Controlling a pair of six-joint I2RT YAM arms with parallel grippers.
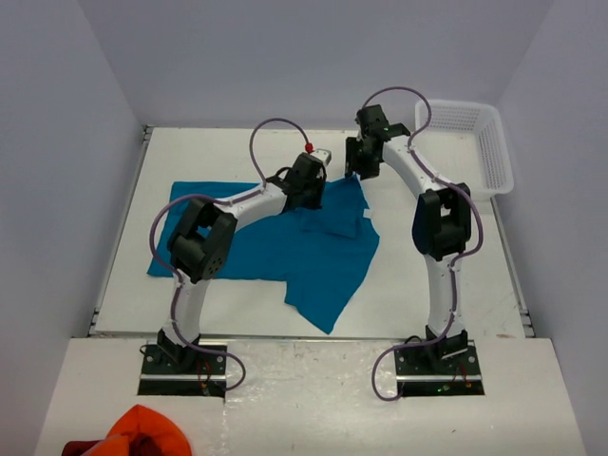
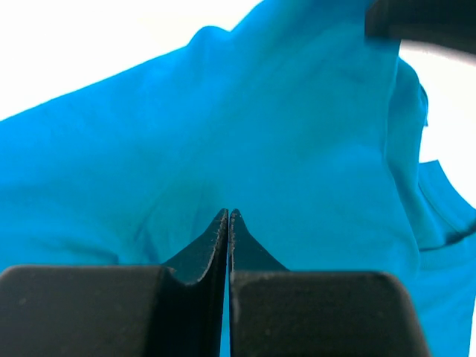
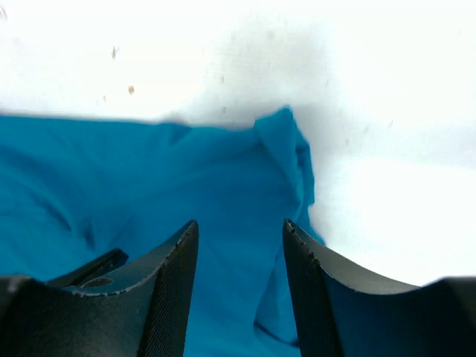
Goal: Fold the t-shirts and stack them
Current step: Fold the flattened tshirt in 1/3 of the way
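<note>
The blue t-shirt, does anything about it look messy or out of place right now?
Yes. The t-shirt lies rumpled and askew: its far right corner is bunched up by the open right gripper, and one flap juts toward the near edge. An orange-red cloth sits crumpled at front left.

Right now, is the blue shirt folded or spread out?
Mostly spread: the t-shirt lies wide across the table, rumpled, not folded.

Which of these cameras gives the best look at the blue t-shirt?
The top external view: it shows nearly the whole t-shirt spread on the table. The left wrist view shows only a close-up patch of it; the right wrist, one bunched edge.
</note>
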